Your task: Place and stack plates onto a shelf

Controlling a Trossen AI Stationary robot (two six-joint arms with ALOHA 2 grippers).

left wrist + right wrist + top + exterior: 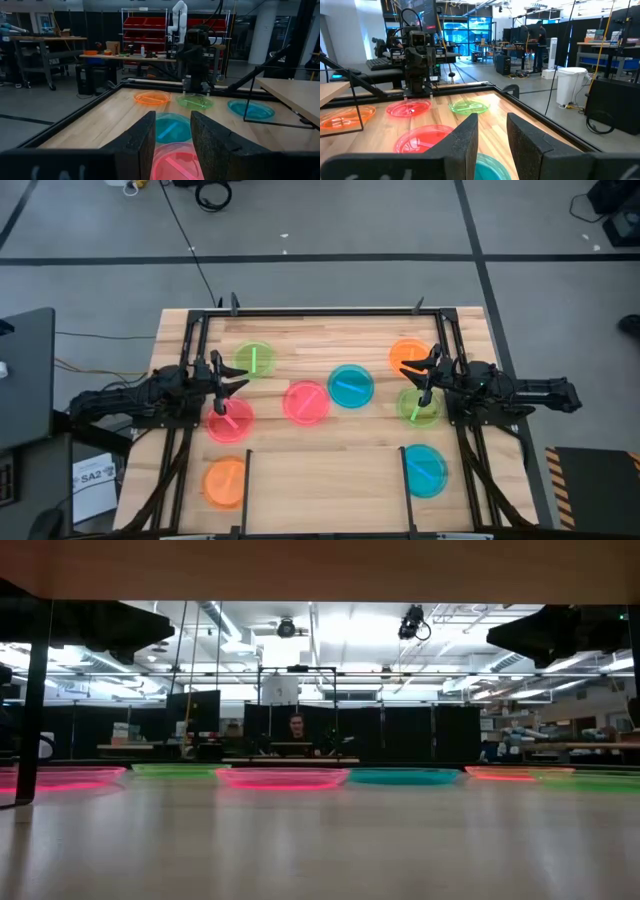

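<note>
Plates were thin round translucent neon discs, each with a bright stripe across, all flat on the wood desk (330,450). Counted eight in the high view: green plate (254,360) upper left, orange plate (407,355) upper right, cyan plate (350,385) centre, pink plate (306,402) beside it, second pink (230,420) at left, second green (418,406) at right, second orange (224,480) lower left, second cyan (425,470) lower right. So two of each colour. None stacked.

Left gripper (228,383) hung above the left pink plate, jaws parted, holding nothing. Right gripper (424,380) sat between the upper-right orange and right green plates, jaws apart, empty.
</note>
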